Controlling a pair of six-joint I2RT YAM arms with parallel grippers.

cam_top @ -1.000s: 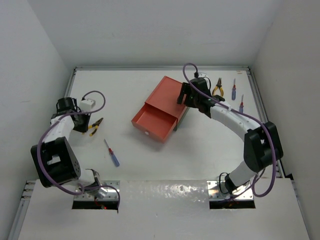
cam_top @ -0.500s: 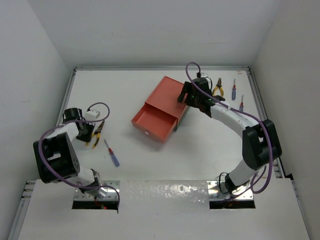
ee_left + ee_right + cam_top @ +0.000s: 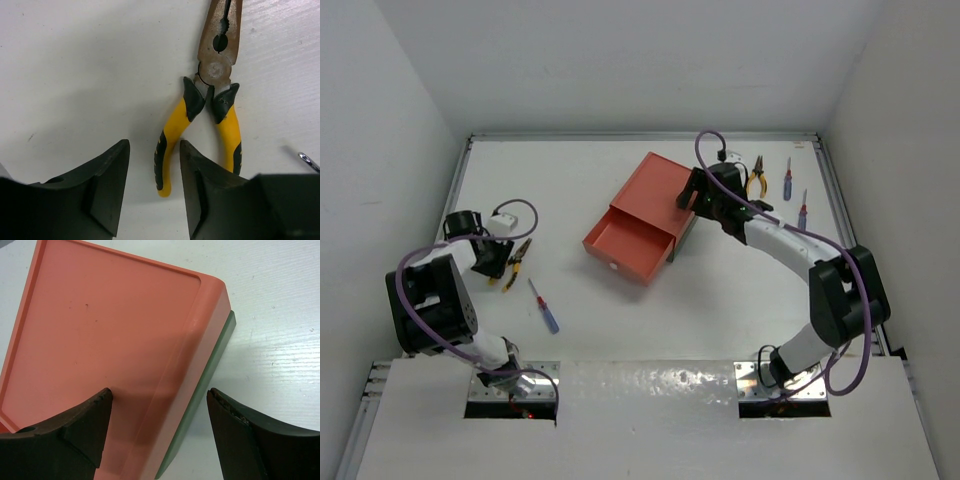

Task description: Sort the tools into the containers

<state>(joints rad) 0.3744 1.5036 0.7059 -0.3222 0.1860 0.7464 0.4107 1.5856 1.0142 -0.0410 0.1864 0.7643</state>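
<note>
Pliers (image 3: 216, 75) lie at the left of the table (image 3: 620, 330), and your left gripper (image 3: 152, 172) has come down to hang right over them, fingers spread, nothing held, one yellow handle just beside the gap. That reads as your grasp approach. Their long axis runs straight away from the fingers, handles nearest, nose pointing off; the open salmon-red drawer (image 3: 630, 240) waits well apart.

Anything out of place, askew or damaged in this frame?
The stacked boxes sit askew to the table, with the salmon-red drawer pulled out. The pliers in front of the open left gripper have brownish, rust-like jaws. Nothing looks spilled.
</note>
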